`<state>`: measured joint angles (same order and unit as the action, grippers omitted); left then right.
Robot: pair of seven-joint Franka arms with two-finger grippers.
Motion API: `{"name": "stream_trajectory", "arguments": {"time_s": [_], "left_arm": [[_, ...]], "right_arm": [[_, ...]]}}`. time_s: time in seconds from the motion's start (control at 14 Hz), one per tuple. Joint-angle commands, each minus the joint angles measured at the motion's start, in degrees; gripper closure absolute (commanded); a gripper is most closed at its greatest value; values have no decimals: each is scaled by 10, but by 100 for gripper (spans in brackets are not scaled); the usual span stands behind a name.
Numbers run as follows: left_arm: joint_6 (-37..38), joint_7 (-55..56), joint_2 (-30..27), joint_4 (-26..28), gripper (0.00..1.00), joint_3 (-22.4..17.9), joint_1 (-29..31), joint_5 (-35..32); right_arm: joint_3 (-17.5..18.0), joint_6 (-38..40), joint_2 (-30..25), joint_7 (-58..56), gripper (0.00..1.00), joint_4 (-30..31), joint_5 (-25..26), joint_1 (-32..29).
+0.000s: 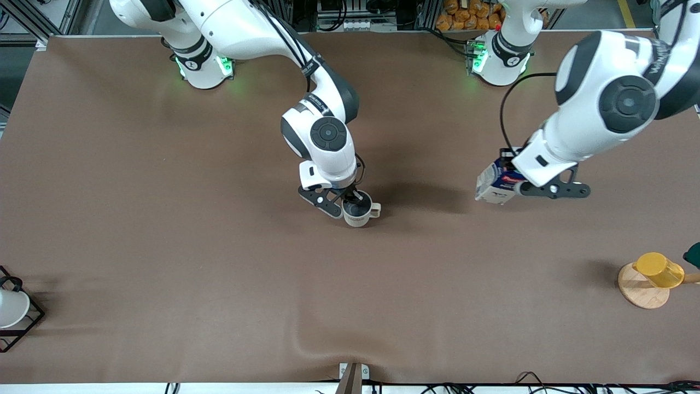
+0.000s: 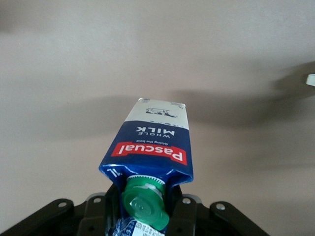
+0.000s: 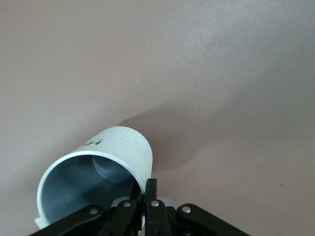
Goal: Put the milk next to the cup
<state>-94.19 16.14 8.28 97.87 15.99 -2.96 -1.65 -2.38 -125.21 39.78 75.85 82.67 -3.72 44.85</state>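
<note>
The cream-beige cup (image 1: 359, 214) with a dark grey inside is at the middle of the brown table (image 1: 164, 219). My right gripper (image 1: 354, 200) is shut on its rim, one finger inside and one outside, as the right wrist view shows on the cup (image 3: 106, 152) and gripper (image 3: 146, 189). I cannot tell whether the cup rests on the table. My left gripper (image 1: 513, 185) is shut on the top of the dark blue milk (image 1: 494, 184) and holds it tilted over the table, toward the left arm's end from the cup. In the left wrist view the milk (image 2: 152, 142) hangs from the gripper (image 2: 145, 204) by its green cap end.
A yellow cup (image 1: 659, 270) hangs on a round-based wooden mug stand near the left arm's end. A black wire rack (image 1: 34, 320) with a white cup (image 1: 11, 307) stands at the right arm's end, near the front camera.
</note>
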Motion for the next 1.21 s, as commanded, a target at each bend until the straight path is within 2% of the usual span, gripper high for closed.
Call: {"name": "stream_trajectory", "arguments": {"time_s": [0.0,0.07,0.14,0.21,0.29,0.36,0.57,0.71,0.86,0.93,1.0,1.14], "left_arm": [[10,49,0,-1,61,28,1,-5],[10,62,2,-1,61,36,0,-4],[10,70,4,-1,61,41,-2,-4],[9,84,9,-2,61,52,-3,-5],[7,97,12,-7,61,57,-4,-5],[7,104,20,-14,61,59,-5,-5],[7,135,28,-22,61,59,-31,-4],[7,174,41,-22,61,59,-59,-5],[7,192,54,-30,61,59,-77,-5],[7,192,60,-42,60,59,-78,-4],[7,192,72,-58,61,60,-79,-5],[7,193,107,-88,60,59,-116,-5]], "right_arm": [[-7,4,14,17,100,-21,8,14],[-7,0,14,18,71,-21,7,15],[-7,0,14,21,36,-21,9,15],[-7,0,14,26,14,-21,11,15],[-7,0,14,27,3,-21,11,14],[-7,1,13,27,0,-21,11,13],[-4,16,1,14,0,-23,2,-12],[-2,63,-9,-24,0,-26,-10,-27],[-2,103,-43,-115,0,-26,-76,-66],[-5,149,-58,-182,0,-26,-107,-88],[-5,199,-73,-245,0,-26,-120,-118],[-6,248,-91,-314,0,-26,-118,-163]]}}
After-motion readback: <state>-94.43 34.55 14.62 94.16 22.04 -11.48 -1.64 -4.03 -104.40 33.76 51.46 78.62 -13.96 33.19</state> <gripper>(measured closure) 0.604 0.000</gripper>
